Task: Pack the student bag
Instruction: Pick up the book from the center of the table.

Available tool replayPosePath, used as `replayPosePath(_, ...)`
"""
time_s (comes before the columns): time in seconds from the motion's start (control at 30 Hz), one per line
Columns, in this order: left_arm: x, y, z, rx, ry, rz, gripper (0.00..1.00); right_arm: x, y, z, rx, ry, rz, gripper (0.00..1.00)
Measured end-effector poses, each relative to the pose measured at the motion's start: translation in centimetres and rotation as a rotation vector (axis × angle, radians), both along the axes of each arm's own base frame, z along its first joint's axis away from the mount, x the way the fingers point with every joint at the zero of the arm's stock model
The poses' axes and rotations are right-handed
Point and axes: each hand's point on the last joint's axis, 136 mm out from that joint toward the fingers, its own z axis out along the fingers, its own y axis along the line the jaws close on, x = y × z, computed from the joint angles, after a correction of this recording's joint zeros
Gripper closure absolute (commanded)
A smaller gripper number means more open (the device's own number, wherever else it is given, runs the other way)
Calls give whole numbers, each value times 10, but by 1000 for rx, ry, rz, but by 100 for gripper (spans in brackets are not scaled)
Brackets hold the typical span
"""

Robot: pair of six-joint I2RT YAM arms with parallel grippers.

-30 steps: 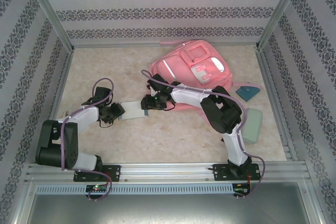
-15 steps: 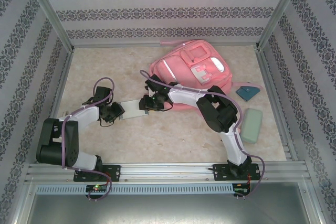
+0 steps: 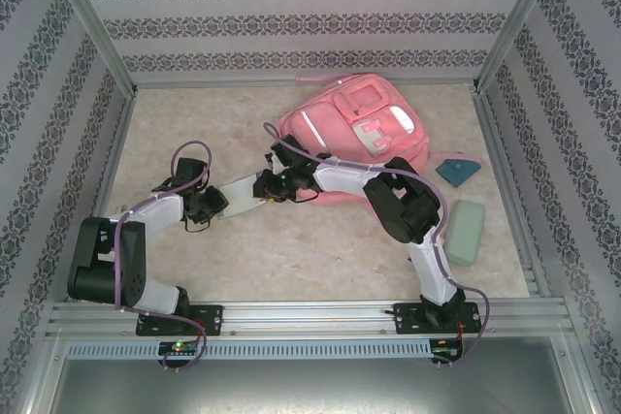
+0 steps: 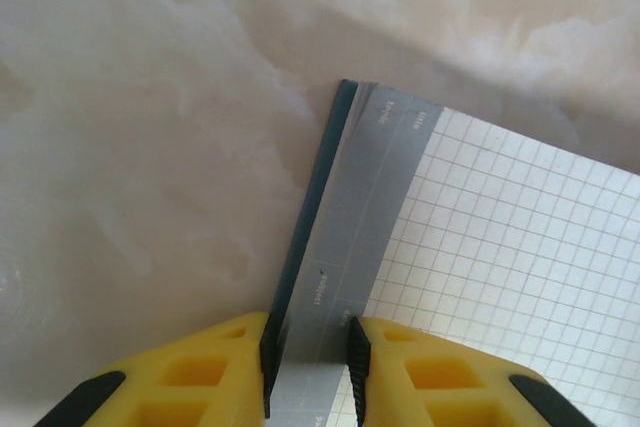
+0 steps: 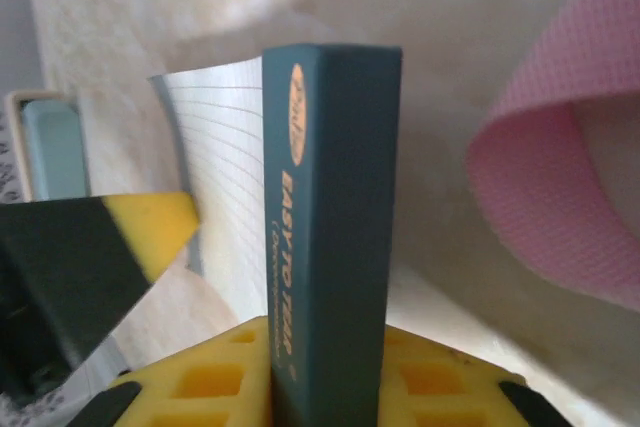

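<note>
Left fingers (image 4: 232, 359) part open at notepad (image 4: 500, 247) edge; right fingers (image 5: 222, 369) pinched on spine; beige marbled table (image 4: 150, 147), striped patterned walls (image 3: 291, 21).

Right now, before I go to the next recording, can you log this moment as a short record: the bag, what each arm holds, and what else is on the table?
student bag: pink, lying at the back of the table, not gripped
notepad: teal-bound, squared pages, between the two arms, near-left of the bag
left fingers: part open at the notepad's edge, beside the squared page
right fingers: closed on the notepad's teal spine
bag strap: pink loop, right of the spine
other items: teal triangular item and pale green case, right of the bag, untouched
</note>
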Motion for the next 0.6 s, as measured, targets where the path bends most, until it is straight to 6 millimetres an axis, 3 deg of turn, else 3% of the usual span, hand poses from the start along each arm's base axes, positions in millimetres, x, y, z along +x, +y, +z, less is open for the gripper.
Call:
replayPosePath(0.2, 4, -1, 4, -2, -12, -6, 68, 2, -1, 14, 43, -14, -4, 100)
replayPosePath(0.4, 2, -5, 11, -14, -5, -15, 47, 11, -9, 39, 82, -40, -16, 100)
replayPosePath(0.53, 12, -11, 39, -44, -71, -21, 38, 21, -23, 69, 113, -74, -45, 100)
replayPosePath(0.57, 17, -13, 49, -55, -99, -23, 31, 26, -29, 79, 124, -89, -61, 100)
replayPosePath(0.6, 21, -15, 59, -70, -123, -24, 29, 32, -34, 88, 135, -103, -74, 100)
